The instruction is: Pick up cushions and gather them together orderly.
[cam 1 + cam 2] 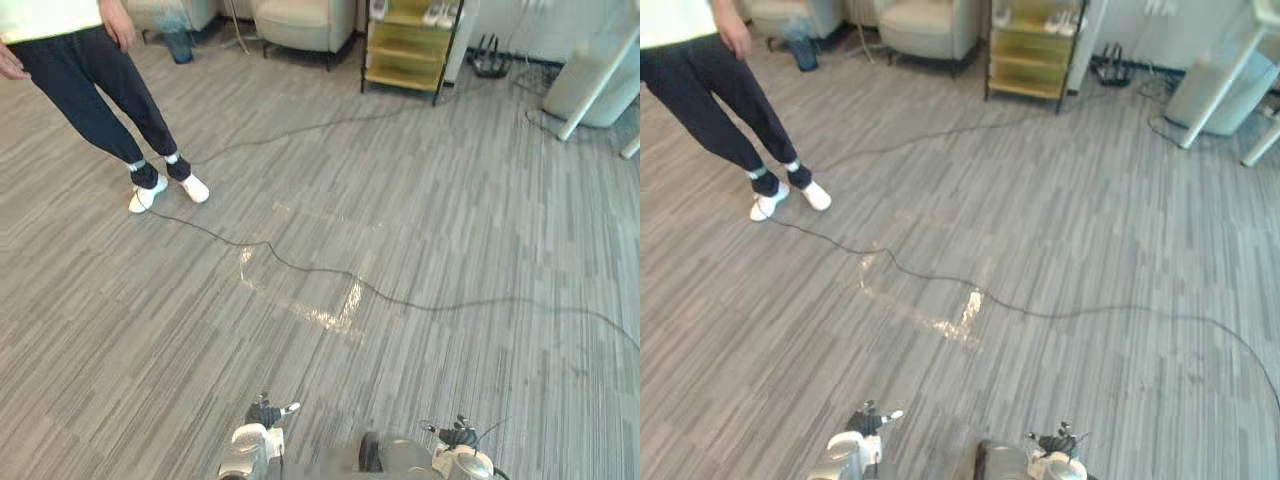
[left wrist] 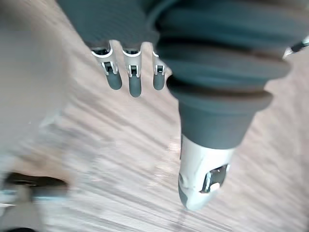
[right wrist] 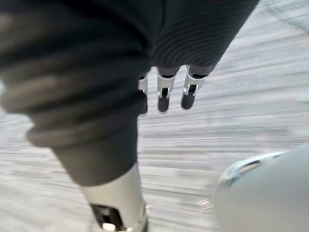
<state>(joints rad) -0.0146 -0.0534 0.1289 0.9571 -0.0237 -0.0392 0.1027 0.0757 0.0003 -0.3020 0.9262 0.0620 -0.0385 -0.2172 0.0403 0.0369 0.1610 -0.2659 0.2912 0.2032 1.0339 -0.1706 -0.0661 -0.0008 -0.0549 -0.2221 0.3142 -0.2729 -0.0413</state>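
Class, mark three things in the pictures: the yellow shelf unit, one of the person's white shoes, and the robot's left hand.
yellow shelf unit (image 1: pixel 405 42), left eye view, on its yellow front.
person's white shoe (image 1: pixel 194 188), left eye view, on its upper.
left hand (image 2: pixel 134 82), left wrist view, on a finger's dark tip.

I see bare floor (image 1: pixel 420 220) under my left robot hand (image 2: pixel 134 77) and right robot hand (image 3: pixel 163 94) and ahead. A person (image 1: pixel 100 90) stands far left, with an armchair (image 1: pixel 305 22) and yellow shelf (image 1: pixel 410 45) beyond.

Poss. beige seat cushion (image 1: pixel 296 32) on far armchair (image 1: pixel 342 18); too distant to confirm.
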